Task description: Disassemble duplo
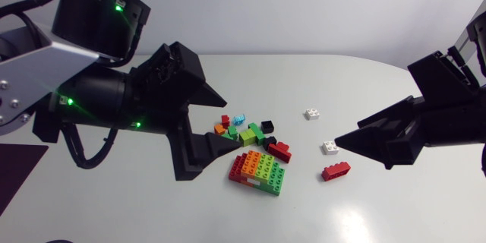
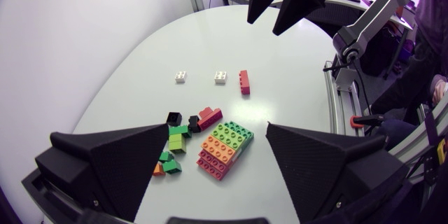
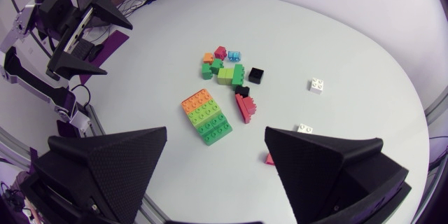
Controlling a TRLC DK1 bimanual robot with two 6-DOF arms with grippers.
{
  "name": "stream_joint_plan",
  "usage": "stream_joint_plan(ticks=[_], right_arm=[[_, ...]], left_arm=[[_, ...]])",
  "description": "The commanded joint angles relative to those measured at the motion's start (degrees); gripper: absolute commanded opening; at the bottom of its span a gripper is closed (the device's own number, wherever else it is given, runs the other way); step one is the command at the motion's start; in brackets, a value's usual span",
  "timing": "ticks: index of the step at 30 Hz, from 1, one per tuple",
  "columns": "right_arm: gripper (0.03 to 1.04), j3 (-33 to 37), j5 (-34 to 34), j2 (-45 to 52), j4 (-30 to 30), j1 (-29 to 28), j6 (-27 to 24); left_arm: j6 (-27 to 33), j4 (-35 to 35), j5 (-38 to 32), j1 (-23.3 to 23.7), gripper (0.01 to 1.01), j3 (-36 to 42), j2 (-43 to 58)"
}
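Above the desk (image 1: 380, 213), left claw (image 1: 231, 121) and right claw (image 2: 264, 26) hang spread, empty, flanking the stack (image 1: 258, 173), likely to split it

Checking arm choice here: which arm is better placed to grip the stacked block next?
Left, probably: the left claw, open, hovers right beside the stacked block; the right claw sits farther off, by a loose white brick.
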Motion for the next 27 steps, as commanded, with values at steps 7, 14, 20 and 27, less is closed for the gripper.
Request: stream_joint_plan(ticks=[7, 14, 20, 27], right_arm=[[1.0, -1.35, 0.33, -0.09, 0.43, 0.44, 0.55], [1.0, -2.4, 2.7, 2.72, 3.68, 0.35, -1.03], [1.0, -5.04, 4.55, 9.84, 10.62, -1.32, -5.25], [0.94, -5.65, 5.43, 21.45, 18.44, -3.08, -9.47]], left_arm=[[0.21, -0.42, -0.29, -0.57, 0.974, -0.71, -0.24], [2.41, 2.04, -0.29, 1.36, 0.974, -0.97, 2.48], [5.22, 6.08, -0.12, 4.7, 0.974, -0.8, 8.9], [7.33, 10.21, 1.03, 5.84, 0.974, 1.05, 17.07]])
